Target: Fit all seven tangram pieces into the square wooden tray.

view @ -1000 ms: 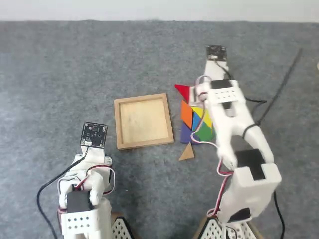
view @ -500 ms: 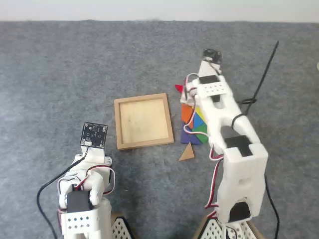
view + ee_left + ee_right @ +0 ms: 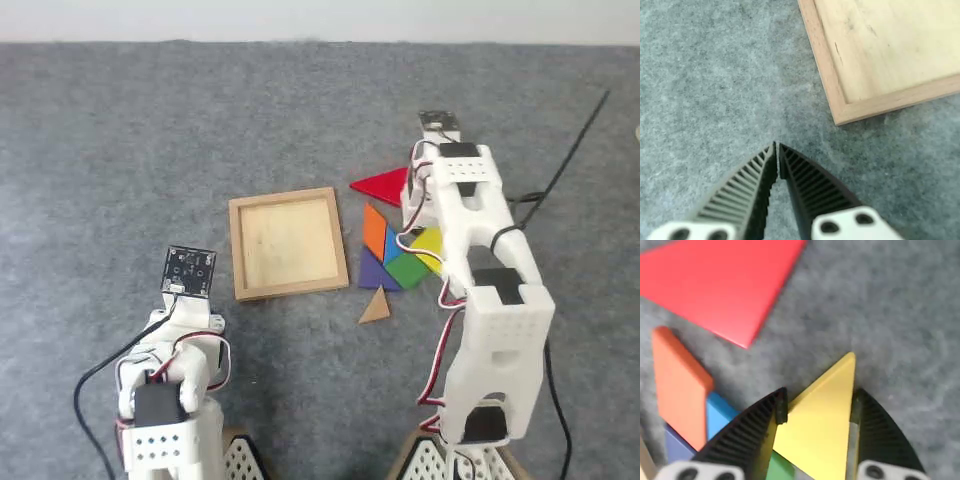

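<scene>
- A cluster of pieces (image 3: 385, 258) is lying just right of the tray (image 3: 285, 196).
- The big triangle (image 3: 385, 186) is lying behind the cluster, the small triangle (image 3: 375, 306) before it.
- The right gripper (image 3: 818, 397) is straddling the clamped triangle (image 3: 815, 435) at the cluster's right.

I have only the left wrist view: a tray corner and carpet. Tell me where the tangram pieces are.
Observer: All seven lie on the carpet to the right of the tray in the high view, most of them in a cluster.
Operator: Report what the right gripper is doing.
Observer: The right gripper is closed on the yellow triangle, with a finger against each side.
Operator: Name a piece outside the cluster.
Observer: The tan triangle lies alone, near the tray's front right corner.
</scene>
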